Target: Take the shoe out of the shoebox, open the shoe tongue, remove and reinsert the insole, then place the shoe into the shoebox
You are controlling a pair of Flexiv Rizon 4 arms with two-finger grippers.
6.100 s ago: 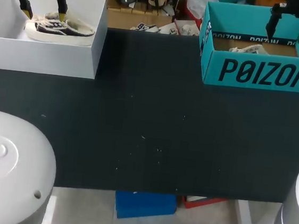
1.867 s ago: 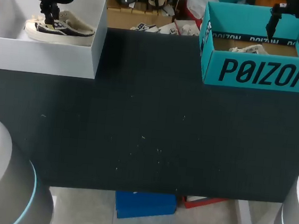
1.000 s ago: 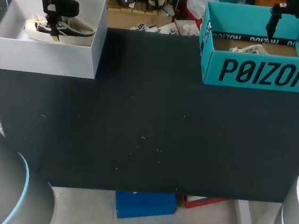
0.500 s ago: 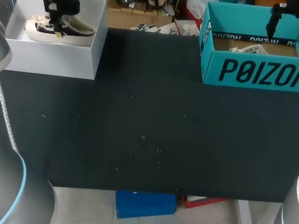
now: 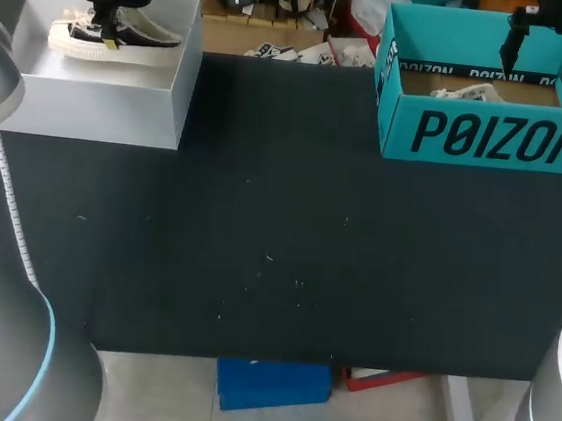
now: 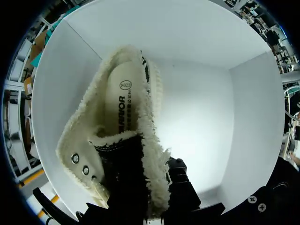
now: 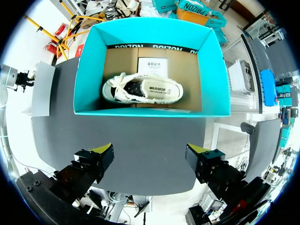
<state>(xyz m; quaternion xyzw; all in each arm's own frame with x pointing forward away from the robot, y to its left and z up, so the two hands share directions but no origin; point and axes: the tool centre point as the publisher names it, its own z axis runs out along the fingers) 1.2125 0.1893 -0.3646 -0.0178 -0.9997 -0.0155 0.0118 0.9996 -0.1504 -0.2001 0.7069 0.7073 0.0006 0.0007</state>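
The left end effector point(image 5: 106, 29) hangs down into the white shoebox point(image 5: 91, 100) and is closed narrowly on the shoe point(image 6: 124, 140). In the left wrist view the dark fingers pinch the shoe's upper from both sides near the laced front, with the fleecy collar rising between them. In the head view a yellow tip shows against the shoe. Gripping there, not at the toe or heel, probably keeps the shoe from swinging much and leaves its mouth facing the wrist, so the insole point(image 6: 123, 105) lies in plain sight ahead of the fingers. That suits a task that will later need the tongue and the insole reached.

The shoe is inside the box walls and hangs level from the end effector. It looks raised off the box floor, though the gap beneath it is not clearly visible. I judge the step to be taking the shoe out, with the lift just begun. The shoe must clear the rim before it can travel over the worktop point(image 5: 278, 240).

The right end effector point(image 7: 150, 151) is spread wide and holds nothing. It waits above a teal shoebox point(image 7: 89, 70), well apart from the left arm. A second shoe point(image 7: 140, 89) sits upright ahead of those fingers.
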